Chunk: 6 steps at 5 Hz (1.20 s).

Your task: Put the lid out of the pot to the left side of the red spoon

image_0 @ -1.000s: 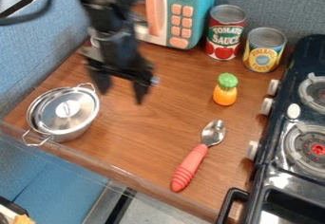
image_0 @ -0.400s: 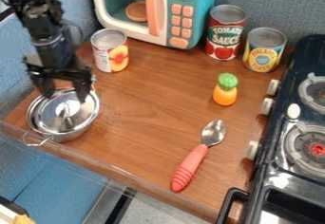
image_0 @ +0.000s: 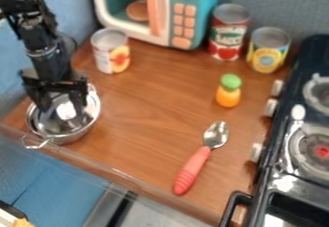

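The gripper is spread wide at the shiny pot, near left. The red spoon lies right of the pot.

Right now we're looking from higher than the gripper, offset toward the stove, slanting down across the counter and facing the wall beyond it; it's fairly close, taking in counter around the gripper and part of the stove.
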Motion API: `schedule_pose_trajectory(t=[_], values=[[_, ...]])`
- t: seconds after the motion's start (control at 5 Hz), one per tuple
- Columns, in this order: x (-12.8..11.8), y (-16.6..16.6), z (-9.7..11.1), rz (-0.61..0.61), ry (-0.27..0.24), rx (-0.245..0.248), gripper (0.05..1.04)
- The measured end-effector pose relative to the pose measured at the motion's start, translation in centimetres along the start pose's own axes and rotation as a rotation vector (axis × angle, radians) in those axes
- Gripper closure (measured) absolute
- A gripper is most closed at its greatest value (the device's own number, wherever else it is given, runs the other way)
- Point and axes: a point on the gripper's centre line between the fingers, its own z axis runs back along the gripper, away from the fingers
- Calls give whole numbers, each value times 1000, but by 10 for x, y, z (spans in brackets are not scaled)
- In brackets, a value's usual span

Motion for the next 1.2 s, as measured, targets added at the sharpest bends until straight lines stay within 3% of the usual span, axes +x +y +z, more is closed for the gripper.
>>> schedule_pose_trajectory(t=[0.4,0.6,0.8,1.2], values=[[0,2,0,8,-3,1,727],[0,0,-2,5,4,8,939],[4,-16,6,-37,-6,15,1023],[1,-86,58,-192,-151,-37,1030]])
